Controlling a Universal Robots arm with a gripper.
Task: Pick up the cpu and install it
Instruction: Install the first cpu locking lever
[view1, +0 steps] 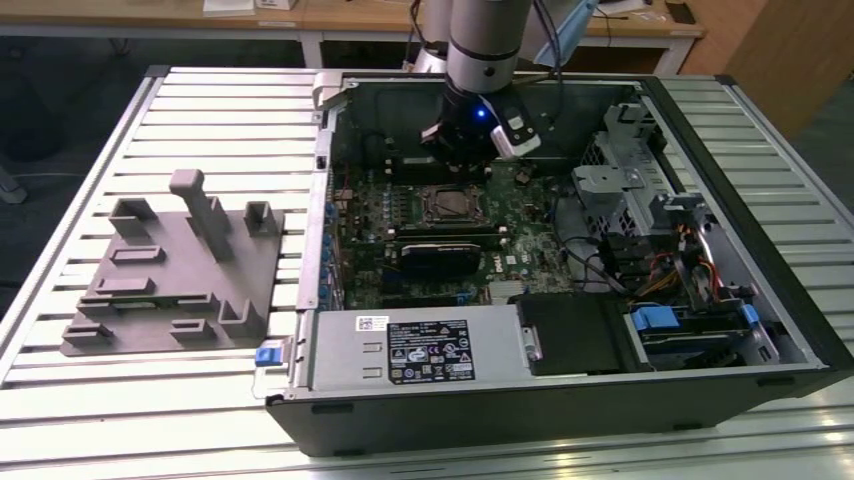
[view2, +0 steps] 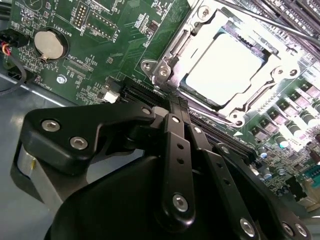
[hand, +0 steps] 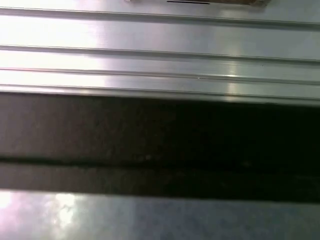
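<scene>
The cpu (view2: 225, 65), a bright silvery square, lies flat inside the metal socket frame (view2: 200, 30) on the green motherboard (view2: 115, 45). The frame's plate sits around its edges. In the exterior view the socket (view1: 451, 205) is in the middle of the open computer case (view1: 561, 250). My gripper (view1: 461, 158) hangs just behind it, low over the board. In the second wrist view the black gripper (view2: 175, 104) has its links drawn together, shut on nothing. Its tip is close beside the socket's corner, apart from the cpu.
A grey plastic tray (view1: 180, 270) with upright posts stands on the slatted aluminium table (view1: 200, 110) at the exterior view's left. The case holds a power supply (view1: 420, 345), drive cages (view1: 641, 200) and cables. A round battery (view2: 50, 44) sits on the board. The first wrist view has table slats (hand: 160, 50).
</scene>
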